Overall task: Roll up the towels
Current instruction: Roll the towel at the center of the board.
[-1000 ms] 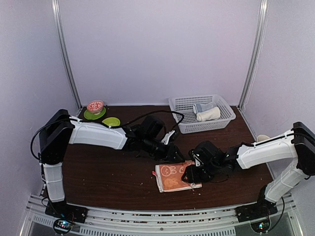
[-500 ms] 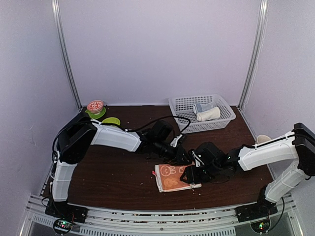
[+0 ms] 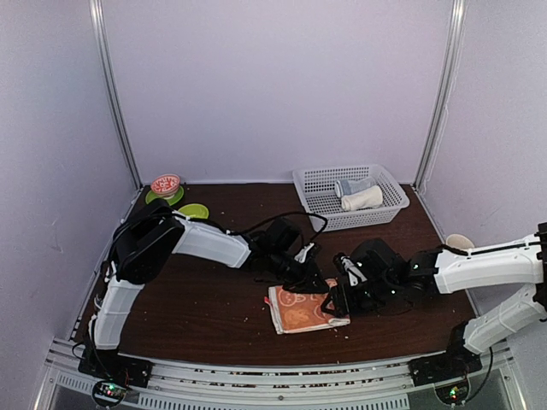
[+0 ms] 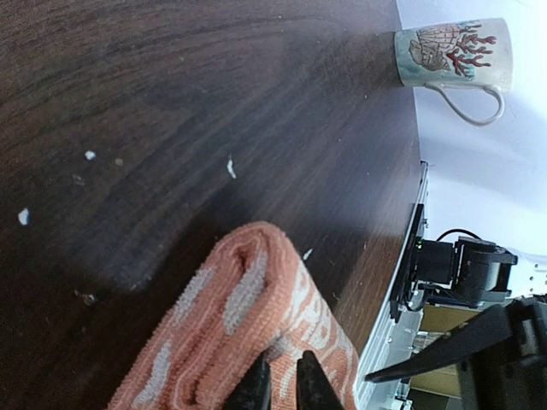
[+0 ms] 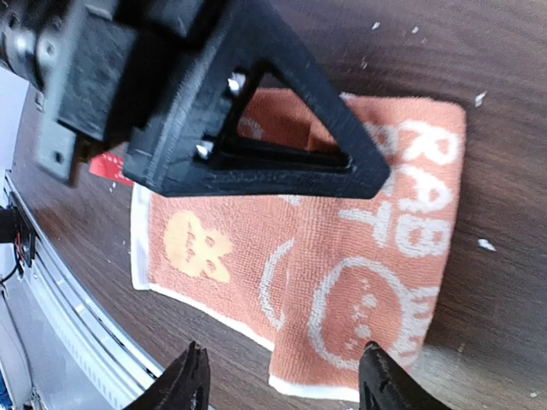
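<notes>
Swinging in across the tabletop [image 3: 197,299], the left arm has folded forward and brought its gripper from beside the cloth onto its far edge, while the right arm has shifted slightly right. At the back, the white basket [image 3: 359,220] holds the cream towel [image 3: 362,199], which looks already rolled. The orange-red towel [image 3: 295,312] lies flat and folded near the front edge, between the two arms. The right gripper [image 5: 286,384] hovers over the towel's right side with its fingers spread wide, holding nothing. The left gripper [image 4: 284,386] has its jaws nearly together on the towel's thick folded edge; I cannot tell whether cloth is caught. If it nips only the top layer, the fold would likely peel open rather than roll, and a thin pinch could slip. The two grippers sit close enough to knock each other. Only the left wrist view shows the layered fold and a coral-patterned mug [image 4: 453,51]. The right wrist view shows the towel's printed circles, lettering and white border.
</notes>
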You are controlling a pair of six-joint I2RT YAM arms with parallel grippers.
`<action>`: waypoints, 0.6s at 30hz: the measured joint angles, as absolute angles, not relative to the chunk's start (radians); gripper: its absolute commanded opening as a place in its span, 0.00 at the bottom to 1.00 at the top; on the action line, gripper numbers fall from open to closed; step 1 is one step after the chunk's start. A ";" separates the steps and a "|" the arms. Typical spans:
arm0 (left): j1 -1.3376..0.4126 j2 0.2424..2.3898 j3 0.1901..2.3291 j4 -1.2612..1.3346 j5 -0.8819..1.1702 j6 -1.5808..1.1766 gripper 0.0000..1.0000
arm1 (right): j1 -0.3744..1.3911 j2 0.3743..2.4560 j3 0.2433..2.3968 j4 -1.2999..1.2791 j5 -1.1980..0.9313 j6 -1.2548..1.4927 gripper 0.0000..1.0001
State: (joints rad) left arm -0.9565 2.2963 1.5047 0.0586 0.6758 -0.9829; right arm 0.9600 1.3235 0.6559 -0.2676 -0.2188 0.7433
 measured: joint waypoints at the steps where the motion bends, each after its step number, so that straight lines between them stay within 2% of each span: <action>1: -0.956 2.297 1.505 0.060 0.677 -0.983 0.13 | 0.960 1.304 0.659 -0.282 -0.205 0.743 0.52; 6: -0.955 2.297 1.505 0.067 0.680 -0.993 0.13 | 0.957 1.275 0.664 -0.329 -0.128 0.758 0.25; 7: -0.955 2.297 1.504 0.070 0.681 -0.994 0.13 | 0.957 1.285 0.664 -0.334 -0.124 0.752 0.22; 12: -0.955 2.298 1.504 0.075 0.685 -0.997 0.12 | 0.969 1.384 0.666 -0.343 -0.134 0.747 0.18; 18: -0.955 2.298 1.501 0.075 0.690 -0.996 0.12 | 1.005 1.462 0.702 -0.355 -0.154 0.731 0.21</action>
State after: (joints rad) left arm -0.9554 2.2982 1.5013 0.0750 0.6899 -0.9962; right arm 1.0050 1.4624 0.7017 -0.3550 -0.1535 0.7315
